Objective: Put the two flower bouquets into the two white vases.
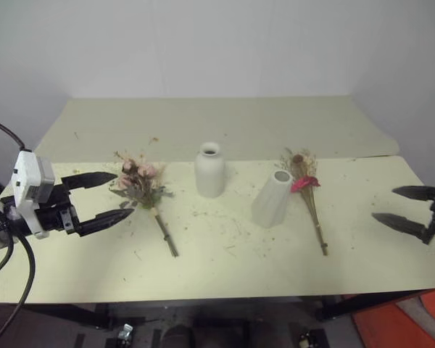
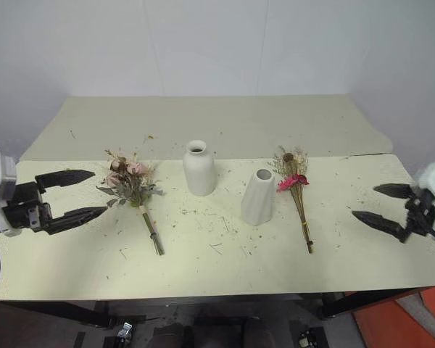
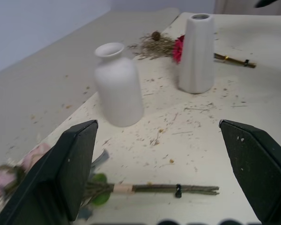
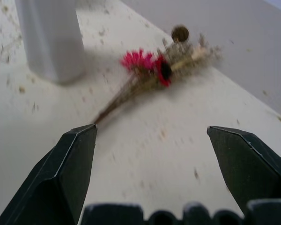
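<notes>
Your two head views look forward and down over the whole worktop (image 1: 225,275). Each wrist view sits low and close, sighting between its own end effector's fingers across the worktop. Your left wrist and head views share the bottle-shaped vase (image 3: 118,84); the right shares the magenta bouquet (image 4: 152,75).

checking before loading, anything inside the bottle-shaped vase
No stems rise from the bottle-shaped vase; its mouth looks dark and bare. Its walls cover the inside lower down.

Dim, flat overhead light w/ soft shadows on the desk (image 1: 225,272); head views grainy, right wrist view badly blurred.
</notes>
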Motion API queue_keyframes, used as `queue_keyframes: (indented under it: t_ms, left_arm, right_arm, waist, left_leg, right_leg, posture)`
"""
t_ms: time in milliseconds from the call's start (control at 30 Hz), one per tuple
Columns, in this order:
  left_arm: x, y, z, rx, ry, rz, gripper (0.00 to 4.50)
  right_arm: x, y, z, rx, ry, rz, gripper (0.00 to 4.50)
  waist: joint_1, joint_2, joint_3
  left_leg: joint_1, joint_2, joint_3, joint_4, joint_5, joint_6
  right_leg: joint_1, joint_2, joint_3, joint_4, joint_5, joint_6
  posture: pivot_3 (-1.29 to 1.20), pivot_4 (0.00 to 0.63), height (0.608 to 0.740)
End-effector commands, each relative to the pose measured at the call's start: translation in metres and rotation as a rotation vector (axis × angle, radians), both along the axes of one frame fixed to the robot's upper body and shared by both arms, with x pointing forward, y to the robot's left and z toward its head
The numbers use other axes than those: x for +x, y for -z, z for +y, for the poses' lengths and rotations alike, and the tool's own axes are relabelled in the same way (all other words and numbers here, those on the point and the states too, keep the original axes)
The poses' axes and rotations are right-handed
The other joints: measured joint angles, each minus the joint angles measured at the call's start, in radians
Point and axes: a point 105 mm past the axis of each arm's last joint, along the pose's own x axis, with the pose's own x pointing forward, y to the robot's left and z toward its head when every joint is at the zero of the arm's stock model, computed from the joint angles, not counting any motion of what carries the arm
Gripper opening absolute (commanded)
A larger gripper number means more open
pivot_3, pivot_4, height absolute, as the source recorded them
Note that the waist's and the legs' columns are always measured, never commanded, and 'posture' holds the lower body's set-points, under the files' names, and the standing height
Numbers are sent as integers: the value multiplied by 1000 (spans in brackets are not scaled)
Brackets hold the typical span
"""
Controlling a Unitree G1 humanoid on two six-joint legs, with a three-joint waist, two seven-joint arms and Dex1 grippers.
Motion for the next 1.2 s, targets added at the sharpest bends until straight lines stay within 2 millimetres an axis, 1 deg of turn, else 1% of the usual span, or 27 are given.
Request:
queue_keyframes:
  t_ms: [33,133,267,400,533,600,700,800,900,933,1200]
  left_arm:
    - [3,-5,-18,-1,91,-48,4500]
    - [13,-4,-34,10,154,-58,4500]
    - [23,-5,-47,16,212,-71,4500]
    - [28,-6,-53,22,239,-78,4500]
    - [29,-5,-54,23,252,-80,4500]
    - [29,-4,-54,25,252,-78,4500]
    - [28,-1,-53,25,243,-74,4500]
    - [26,1,-51,28,228,-70,4500]
    - [25,1,-48,23,213,-68,4500]
    - [24,2,-46,20,208,-68,4500]
    - [24,4,-42,18,185,-68,4500]
  right_arm:
    - [13,0,21,73,32,27,4421]
    - [37,9,29,100,153,94,4421]
    - [58,23,34,109,284,208,4421]
    - [70,29,48,145,340,300,4421]
    - [78,38,58,132,378,349,4421]
    - [83,43,59,128,408,365,4421]
    - [90,51,54,105,462,371,4421]
    - [93,54,54,113,466,389,4421]
    - [95,53,56,124,451,397,3836]
    - [96,52,56,125,453,396,3525]
    - [96,56,54,125,471,425,639]
  waist:
    - [3,-1,0]
    - [6,-1,0]
    - [5,-1,-1]
    - [5,-1,-1]
    - [1,-1,-1]
    - [2,-1,-1]
    - [3,-1,-1]
    - [4,-1,-1]
    - [2,-1,-1]
    - [1,-1,-1]
    - [0,-1,-1]
  left_leg:
    - [0,0,0,0,0,0]
    - [-2,-1,0,0,0,0]
    - [-3,-1,0,0,0,0]
    - [-8,-1,0,0,0,1]
    - [-10,-1,-1,1,0,1]
    - [-10,-1,-1,1,0,1]
    - [-11,-1,-1,1,0,1]
    - [-11,-1,-1,1,0,1]
    - [-11,-1,-1,1,0,1]
    - [-11,-1,-1,1,0,1]
    - [-11,-1,-1,1,0,1]
  right_leg:
    - [0,0,0,0,0,0]
    - [-1,0,0,-1,2,-1]
    - [-1,0,1,-2,6,-7]
    - [-5,0,0,-3,7,-7]
    - [-7,0,0,-4,7,-7]
    - [-7,0,0,-4,7,-7]
    - [-7,0,0,-4,8,-6]
    - [-7,0,0,-4,8,-6]
    - [-7,0,0,-4,8,-6]
    - [-7,0,0,-4,8,-6]
    - [-7,0,0,-3,8,-6]
  posture:
    - [0,150,740]
    - [0,150,740]
    - [0,150,740]
    - [0,150,740]
    - [0,150,740]
    - [0,150,740]
    - [0,150,740]
    - [0,150,740]
    - [0,150,740]
    - [0,150,740]
    - [0,150,740]
